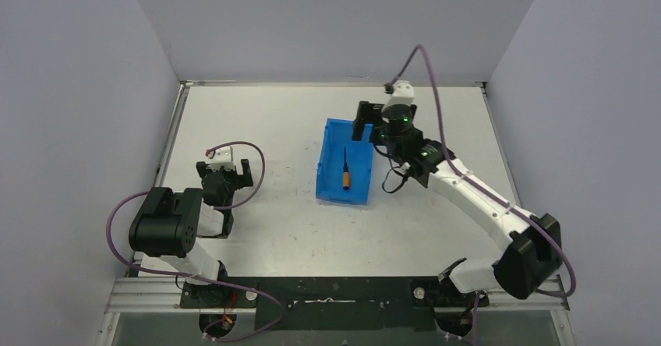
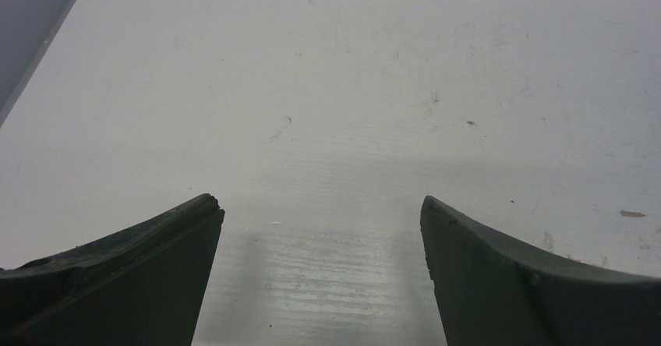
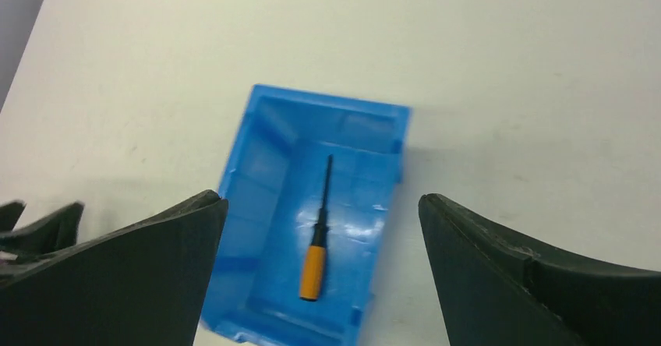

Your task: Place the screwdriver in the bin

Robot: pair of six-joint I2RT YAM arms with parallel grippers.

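One tabletop (image 1: 257, 112) filled the enclosure, a flat white sheet, matte and faintly scuffed, with small specks and scratches showing close up under the left wrist camera.

Two arms stood on it. The right arm (image 1: 475, 194), white links with black joints and a purple cable looping over it, reached far out toward the middle. Its end effector (image 1: 365, 120) hung above the far end of the bin, its two dark curved fingers (image 3: 132, 268) spread wide with nothing between them. The left arm (image 1: 167, 225) sat folded near its base, well apart from the bin. Its end effector (image 1: 234, 171) was likewise spread wide and empty over bare tabletop, the dark finger pads (image 2: 125, 276) looking dull and slightly rough.

There was one bin (image 1: 323, 163), bright blue smooth plastic, rectangular, with upright walls and a glossy floor that caught the light. It stood on the tabletop between the two arms, nearer the right one.

One screwdriver (image 1: 345, 168) lay flat on the floor of the bin (image 3: 257, 174), roughly along its length and shorter than it. From the right wrist the screwdriver (image 3: 317, 241) showed a plain orange handle, a short black collar and a thin black shaft, the tip pointing toward the far wall and the handle toward the near one.
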